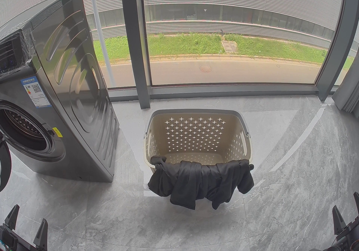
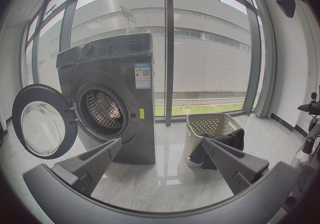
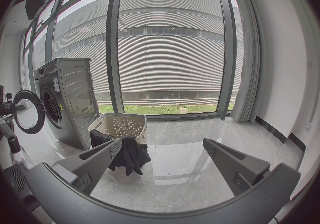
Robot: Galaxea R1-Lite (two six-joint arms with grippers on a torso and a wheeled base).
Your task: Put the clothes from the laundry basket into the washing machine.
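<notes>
Standing by the window, I'd say the job is at its very first step: nothing has been picked up yet. The black garment (image 1: 198, 182) lies draped over the laundry basket's (image 1: 194, 112) near rim, the side closest to the robot. Most of the cloth hangs down the outside wall toward the grey floor (image 1: 291, 173). Its long axis runs along that rim, crosswise to the robot, left to right. The loose ends point downward, and the longest fold droops lowest a little left of the middle.

The left pincer (image 2: 160, 142) is spread wide and grips nothing. The right pincer (image 3: 162, 142) is spread just as wide, with nothing between its fingers. Both sit low at the robot's sides, well apart from the basket.

The washing machine (image 1: 74, 94) stands to the robot's left, near the basket but not touching it. Its round door (image 2: 43, 127) is swung open, so the drum (image 2: 105, 109) is bare and ready.

As I judge it, the next move calls for one arm to come forward over the near rim. It should close on a bunched fold at the top of the drape, where the cloth is thickest. The arm would then need to lift high enough for the hanging ends to clear the rim before swinging left toward the drum. A pinch too low might just drag the cloth off onto the floor.
</notes>
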